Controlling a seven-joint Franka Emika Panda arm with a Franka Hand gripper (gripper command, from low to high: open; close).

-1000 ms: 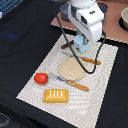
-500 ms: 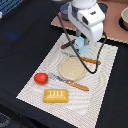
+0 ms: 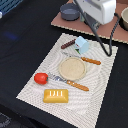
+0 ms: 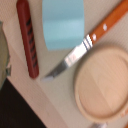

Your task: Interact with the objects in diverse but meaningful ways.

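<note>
A pale blue house-shaped carton (image 3: 82,45) stands at the far end of the striped mat, with a dark brown sausage stick (image 3: 68,44) beside it. A red tomato (image 3: 41,78) and a yellow-orange ridged bread block (image 3: 55,96) lie at the near end. The arm's white wrist housing (image 3: 95,10) hangs above the carton. The wrist view looks down on the carton (image 4: 62,22) and the sausage (image 4: 28,37). The wrist view does not show the gripper's fingers.
A tan round plate (image 3: 73,68) lies mid-mat between two orange-handled pieces of cutlery (image 3: 91,61) (image 3: 75,85). In the wrist view the plate (image 4: 102,82) and a knife blade (image 4: 67,61) show. A grey pot stands on a brown board (image 3: 87,25) behind the mat.
The arm has risen and drawn back toward the exterior view's upper right, away from the mat. The carton now shows in full. The other objects have not moved.
</note>
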